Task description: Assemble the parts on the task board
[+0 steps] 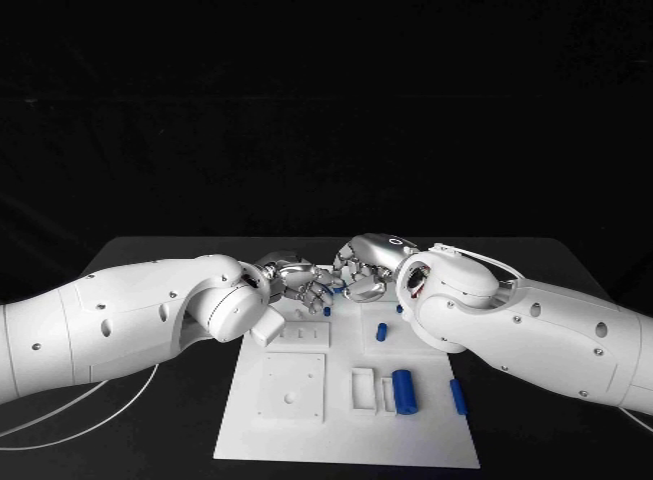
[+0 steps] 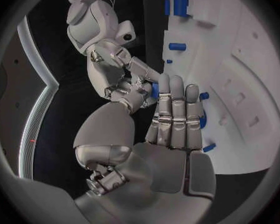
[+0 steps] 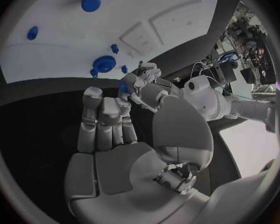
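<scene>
My two hands meet fingertip to fingertip above the far edge of the white task board (image 1: 413, 440). The left hand (image 1: 300, 282) comes in from the left and the right hand (image 1: 367, 268) from the right. A small blue part (image 2: 154, 89) sits between them. In the left wrist view the right hand (image 2: 118, 77) pinches it, just off the left hand's fingertips (image 2: 165, 82). The right wrist view shows the same blue part (image 3: 123, 87) at the tips of the left hand (image 3: 146, 84), beside my right hand (image 3: 109, 124).
On the board lie a thick blue cylinder (image 1: 404, 390), a slim blue peg (image 1: 457, 396) and a short blue peg (image 1: 382, 332). White raised blocks (image 1: 293, 385) stand on its left half. A pale cable (image 1: 38, 420) loops on the table's left.
</scene>
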Motion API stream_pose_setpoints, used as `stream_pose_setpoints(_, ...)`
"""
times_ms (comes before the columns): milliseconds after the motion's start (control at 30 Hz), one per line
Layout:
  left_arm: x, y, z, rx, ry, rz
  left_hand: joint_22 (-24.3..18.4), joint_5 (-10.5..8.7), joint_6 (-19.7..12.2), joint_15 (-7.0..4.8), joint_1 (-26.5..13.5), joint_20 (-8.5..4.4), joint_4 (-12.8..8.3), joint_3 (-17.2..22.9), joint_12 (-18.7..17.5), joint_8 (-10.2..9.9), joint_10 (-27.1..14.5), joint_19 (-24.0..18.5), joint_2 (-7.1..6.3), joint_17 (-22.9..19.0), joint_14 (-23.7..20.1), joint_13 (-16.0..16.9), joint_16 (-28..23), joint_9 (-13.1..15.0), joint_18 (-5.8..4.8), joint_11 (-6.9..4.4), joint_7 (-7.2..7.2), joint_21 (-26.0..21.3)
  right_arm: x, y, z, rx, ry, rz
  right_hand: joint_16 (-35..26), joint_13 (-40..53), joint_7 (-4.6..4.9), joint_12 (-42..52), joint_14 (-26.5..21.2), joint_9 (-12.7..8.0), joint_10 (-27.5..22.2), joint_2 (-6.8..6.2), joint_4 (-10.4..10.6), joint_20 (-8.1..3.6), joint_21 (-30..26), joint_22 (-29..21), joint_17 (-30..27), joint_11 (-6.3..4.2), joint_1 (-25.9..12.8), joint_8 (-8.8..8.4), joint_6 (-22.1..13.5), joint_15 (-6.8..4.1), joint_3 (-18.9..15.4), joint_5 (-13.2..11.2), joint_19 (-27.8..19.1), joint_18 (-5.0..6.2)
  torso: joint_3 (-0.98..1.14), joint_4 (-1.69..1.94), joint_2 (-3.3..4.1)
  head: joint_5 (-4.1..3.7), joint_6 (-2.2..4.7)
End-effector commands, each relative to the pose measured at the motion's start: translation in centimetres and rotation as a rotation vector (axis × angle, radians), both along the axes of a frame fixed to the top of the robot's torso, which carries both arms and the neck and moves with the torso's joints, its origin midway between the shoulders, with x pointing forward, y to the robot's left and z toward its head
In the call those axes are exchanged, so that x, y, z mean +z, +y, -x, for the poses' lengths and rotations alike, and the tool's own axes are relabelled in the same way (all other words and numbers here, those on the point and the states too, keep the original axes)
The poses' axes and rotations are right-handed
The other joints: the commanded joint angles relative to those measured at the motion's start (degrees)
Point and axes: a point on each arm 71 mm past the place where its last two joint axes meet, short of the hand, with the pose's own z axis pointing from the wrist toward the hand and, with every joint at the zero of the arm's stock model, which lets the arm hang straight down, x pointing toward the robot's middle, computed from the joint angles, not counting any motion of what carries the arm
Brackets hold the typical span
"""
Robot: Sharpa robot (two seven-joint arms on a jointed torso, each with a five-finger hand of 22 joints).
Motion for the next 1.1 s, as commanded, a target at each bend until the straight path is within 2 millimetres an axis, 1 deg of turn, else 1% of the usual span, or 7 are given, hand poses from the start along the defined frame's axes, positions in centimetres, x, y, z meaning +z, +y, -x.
stream_pose_setpoints(33,0.57,-0.61,0.1,-0.04,-0.026,0.017,0.0,0.38,2.1,-0.08,-0.6,-1.31,0.0,0.5,0.4,0.4,0.5,0.3,-0.06,0.1,0.5,0.2,0.4,1.6,0.86,-0.09,-1.48,0.3,-0.41,0.28,0.26,0.021,0.014,0.016,0.0,0.1,2.31,-0.2,0.2,-0.1,0.5,0.52,-0.1,0.13,0.1,0.7,-0.1,-0.02,0.1,0.19,6.1,-0.25,0.2,0.4,0.4,0.46,-0.03,0.09,0.01,-0.06,-0.06)
stream_pose_setpoints(300,0.57,-0.43,0.0,-0.03,-0.037,-0.002,0.0,0.32,2.5,-0.43,-1.3,-1.66,0.3,1.0,0.7,0.7,1.1,0.7,-0.29,0.3,1.0,0.6,1.0,2.4,0.84,-0.37,-1.69,1.0,-0.45,0.26,0.34,0.023,0.022,0.014,0.0,0.1,2.31,-0.2,0.2,0.0,0.6,0.51,0.0,0.14,0.1,0.7,-0.1,-0.02,0.0,0.16,6.1,-0.25,0.3,0.4,0.4,0.46,-0.03,0.05,0.02,-0.06,0.03)
stream_pose_setpoints(533,0.59,-0.12,-0.18,-0.015,-0.063,-0.04,0.2,0.24,4.1,-1.68,-2.5,-2.72,0.7,1.0,2.2,1.7,3.2,2.4,-0.77,1.1,2.8,2.0,3.3,4.1,1.08,-1.41,-2.56,2.8,-0.5,0.21,0.5,0.023,0.029,0.004,-0.1,0.1,2.31,-0.3,0.3,0.1,0.6,0.37,0.2,0.16,0.1,0.7,-0.1,-0.02,-0.2,0.02,6.1,-0.25,0.6,0.9,0.5,0.46,0.05,0.0,0.02,0.0,0.0)
stream_pose_setpoints(733,0.64,-0.02,-0.22,-0.014,-0.078,-0.051,0.8,0.93,6.3,-3.39,-3.2,-4.18,0.9,1.2,5.2,2.9,5.1,4.5,-1.57,2.2,4.8,4.1,6.7,6.6,1.41,-2.73,-3.73,5.5,-0.52,-0.05,0.48,0.017,0.034,-0.005,-0.1,0.5,2.23,-0.6,0.4,0.7,0.9,-0.12,0.4,0.1,0.1,0.7,-0.2,-0.08,-1.1,-0.33,6.4,-0.29,0.3,5.7,0.7,0.46,0.04,-0.02,0.06,-0.02,-0.13)
stream_pose_setpoints(800,0.64,0.06,-0.25,-0.013,-0.08,-0.058,1.1,2.12,7.2,-4.29,-3.4,-4.9,0.6,1.3,7.2,3.4,6.0,5.7,-1.95,2.7,6.1,5.3,8.5,7.9,1.59,-3.4,-4.27,7.0,-0.51,-0.19,0.41,0.013,0.036,-0.018,-0.1,0.6,2.22,-0.8,0.4,0.9,1.0,-0.22,0.4,0.06,0.0,0.7,-0.2,-0.09,-1.5,-0.54,6.5,-0.29,-0.1,8.0,0.6,0.46,0.03,0.0,0.06,-0.05,-0.1)
stream_pose_setpoints(900,0.59,0.11,-0.26,-0.02,-0.079,-0.069,1.2,2.74,7.7,-5.03,-3.9,-5.65,0.5,1.6,9.5,3.6,5.7,6.1,-2.11,3.1,6.3,6.9,10.4,9.8,1.59,-3.82,-4.67,8.5,-0.49,-0.3,0.31,0.01,0.031,-0.023,-0.2,0.6,2.23,-1.0,0.4,1.2,1.0,-0.35,0.5,0.04,0.0,0.6,-0.3,-0.08,-2.0,-0.8,6.5,-0.29,-0.4,11.0,0.6,0.46,0.01,0.0,0.01,-0.09,0.13)
stream_pose_setpoints(1100,0.49,0.1,-0.15,-0.042,-0.076,-0.091,1.3,3.55,8.1,-5.99,-4.3,-6.65,-0.1,1.9,13.1,3.9,5.3,6.5,-2.19,3.3,6.6,8.8,13.3,13.4,1.55,-4.45,-5.18,10.7,-0.52,-0.56,0.15,0.002,0.026,-0.027,-0.3,0.7,2.23,-1.3,0.4,1.4,1.1,-0.41,0.4,-0.01,-0.1,0.6,-0.4,-0.1,-2.2,-1.03,6.6,-0.3,-0.9,12.4,0.6,0.46,0.03,0.1,0.02,-0.17,0.27)
